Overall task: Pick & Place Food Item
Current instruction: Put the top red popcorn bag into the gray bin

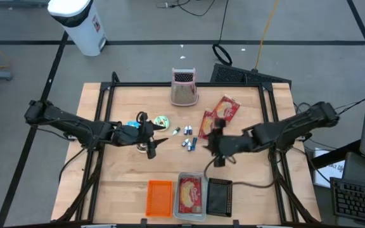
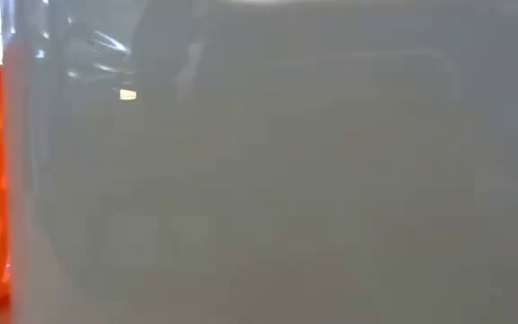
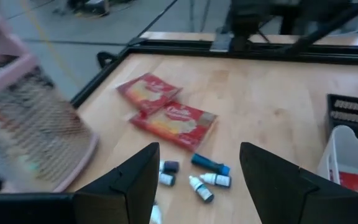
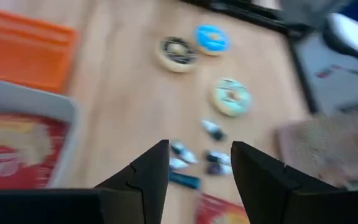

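Two red food packets lie flat on the wooden table right of centre; the left wrist view shows them too. A third red packet lies in the clear bin at the near edge. My right gripper hangs open above the table between the packets and the bins, holding nothing. My left gripper stands open left of centre, pointing toward the packets, with nothing between its fingers.
Small dropper bottles lie between the grippers, round toy donuts to their left. A pink mesh basket lies at the far edge. An orange bin and a black bin flank the clear bin, whose wall fills the low view.
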Available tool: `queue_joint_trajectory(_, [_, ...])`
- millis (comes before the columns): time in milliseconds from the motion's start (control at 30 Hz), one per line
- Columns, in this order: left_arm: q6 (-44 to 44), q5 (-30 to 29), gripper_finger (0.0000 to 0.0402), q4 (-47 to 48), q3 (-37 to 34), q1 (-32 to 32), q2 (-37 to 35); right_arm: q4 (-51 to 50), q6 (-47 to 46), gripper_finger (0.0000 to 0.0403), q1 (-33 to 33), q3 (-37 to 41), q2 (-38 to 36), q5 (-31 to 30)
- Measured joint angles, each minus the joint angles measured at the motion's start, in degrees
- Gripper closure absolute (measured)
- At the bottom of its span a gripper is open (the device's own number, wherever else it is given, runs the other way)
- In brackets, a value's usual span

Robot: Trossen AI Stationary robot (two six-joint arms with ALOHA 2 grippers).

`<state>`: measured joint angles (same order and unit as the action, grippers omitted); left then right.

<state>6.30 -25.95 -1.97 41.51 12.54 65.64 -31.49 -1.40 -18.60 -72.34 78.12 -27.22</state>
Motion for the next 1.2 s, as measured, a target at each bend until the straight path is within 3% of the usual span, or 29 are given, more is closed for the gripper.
queue_joint_trajectory(133, [-1.8, 3.0, 0.0176, -10.8, -7.3, -3.9, -1.4, 0.9, -5.3, 0.0243, 4.1, 7.3, -7.1, -6.7])
queue_joint_trajectory(200, [-1.5, 3.7, 0.0176, -12.8, -9.4, -6.0, -1.6, 0.5, -7.8, 0.0243, 8.4, 10.6, -9.9, -6.6])
queue_joint_trajectory(433, [-0.6, 11.8, 0.0176, -13.8, -10.4, -11.6, -1.6, 0.0, -16.2, 0.0243, 32.1, 16.8, -13.0, 12.9])
queue_joint_trajectory(633, [-1.6, 14.1, 0.0176, -13.1, -10.4, -13.6, -1.6, 0.0, -12.9, 0.0242, 51.5, 21.2, -9.9, 17.8])
queue_joint_trajectory(767, [-2.5, 14.2, 0.0176, -13.1, -10.4, -14.7, -1.6, 2.5, -9.4, 0.0227, 62.1, 23.0, -6.0, 24.1])
queue_joint_trajectory(933, [-3.1, 14.2, 0.0176, -13.1, -10.4, -15.8, -1.6, 6.3, -7.6, 0.0191, 68.6, 23.2, 0.1, 29.0])
queue_joint_trajectory(1200, [-3.8, 14.1, 0.0176, -12.3, -10.4, -16.4, -1.6, 7.7, -3.5, 0.0158, 71.3, 23.2, 8.1, 30.6])
